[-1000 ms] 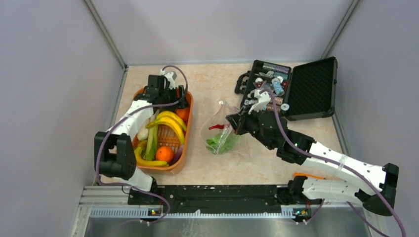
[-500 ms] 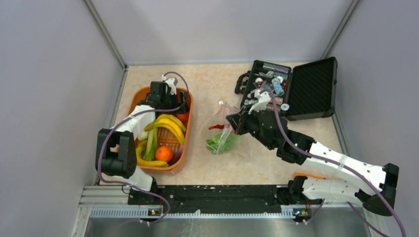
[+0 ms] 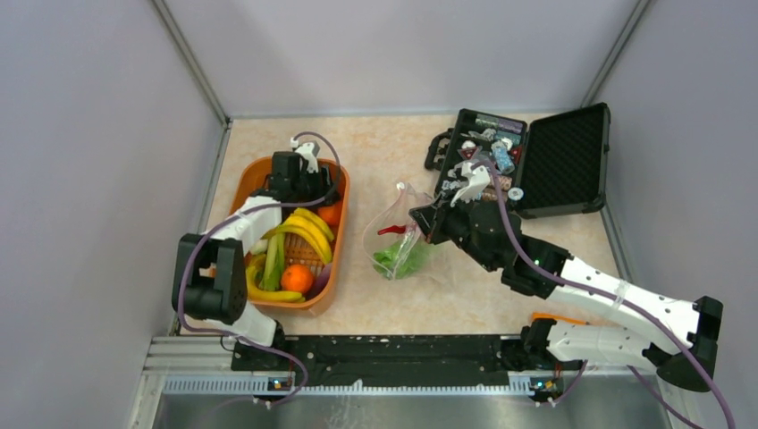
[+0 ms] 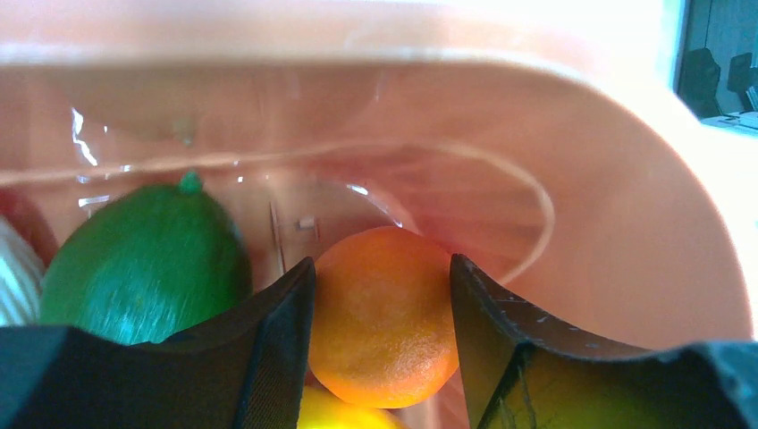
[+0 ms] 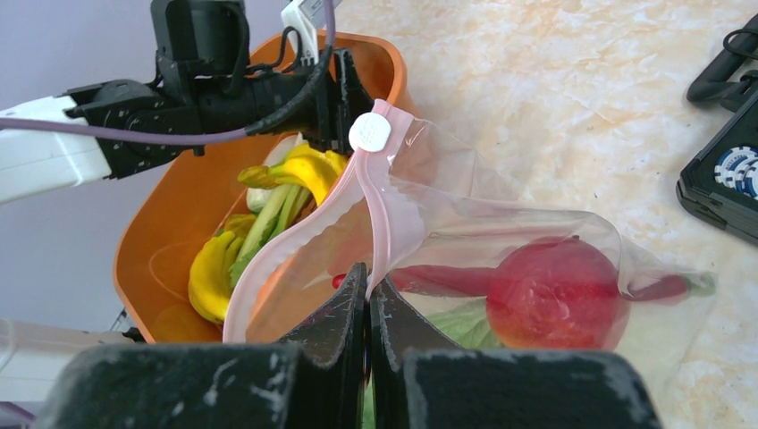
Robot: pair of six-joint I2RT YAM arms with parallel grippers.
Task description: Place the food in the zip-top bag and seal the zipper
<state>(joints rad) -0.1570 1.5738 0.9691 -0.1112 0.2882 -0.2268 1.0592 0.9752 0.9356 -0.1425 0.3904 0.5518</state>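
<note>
My left gripper (image 4: 383, 264) reaches into the far end of the orange tub (image 4: 626, 232). Its two fingers press the sides of an orange (image 4: 384, 313), which rests on the tub floor beside a green fruit (image 4: 143, 264). From above, this gripper (image 3: 308, 192) sits over the tub with bananas (image 3: 304, 225) and another orange (image 3: 297, 279) in front of it. My right gripper (image 5: 368, 277) is shut on the pink zipper (image 5: 380, 206) of the zip-top bag (image 5: 501, 214), holding the mouth up and open. Inside lie a red fruit (image 5: 554, 290), a red chilli (image 5: 447, 279) and a green leaf (image 3: 398, 259).
An open black case (image 3: 554, 161) with small chips and packets stands at the back right, just behind my right arm. The tub's rim (image 3: 342, 232) lies a short gap left of the bag. Grey walls close in the table on three sides.
My left gripper has shifted slightly at the tub's far end and its jaws have narrowed onto the orange. The right arm and the bag have not moved.
</note>
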